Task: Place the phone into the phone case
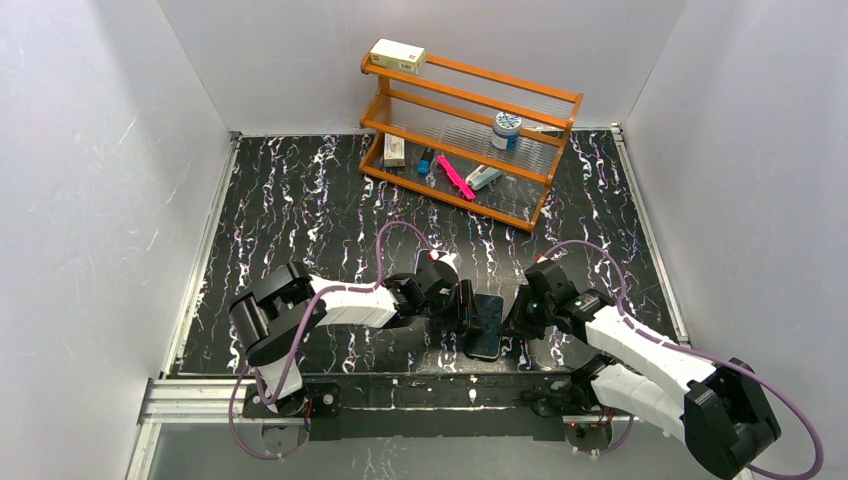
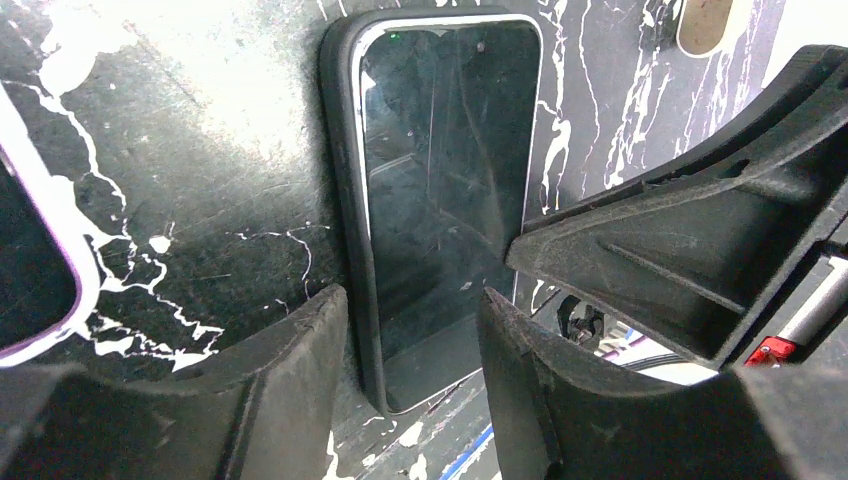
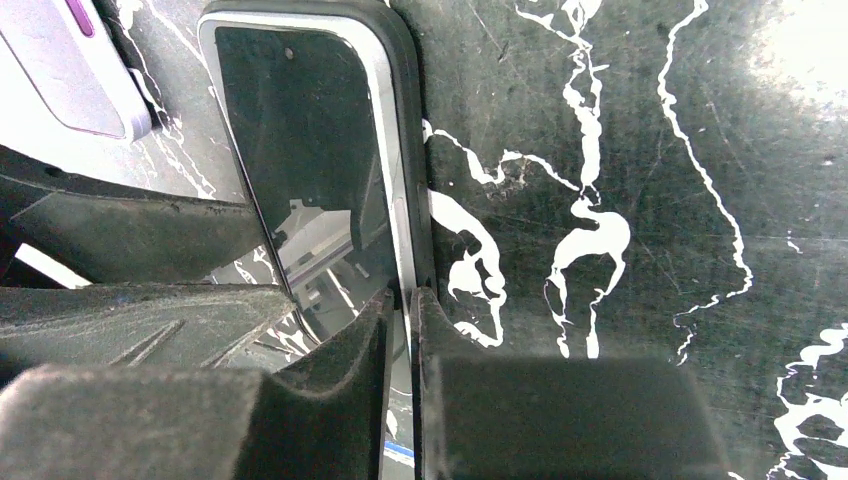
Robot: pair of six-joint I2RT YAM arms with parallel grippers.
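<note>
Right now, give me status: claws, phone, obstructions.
Left claw open, straddling the phone. Right claw pinched on phone case rim. Phone lies in case, face up. Lavender phone beside, not blocking.

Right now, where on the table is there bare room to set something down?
Bare mat left of the wooden rack, and on its near side. Crowded near-centre: left pincer, right pincer, phone, phone case, lavender phone.

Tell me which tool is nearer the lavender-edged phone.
Left. The left tool straddles the matte black phone case, lavender-edged phone just beside its finger; the right tool pinches the case's far rim, away from it.
</note>
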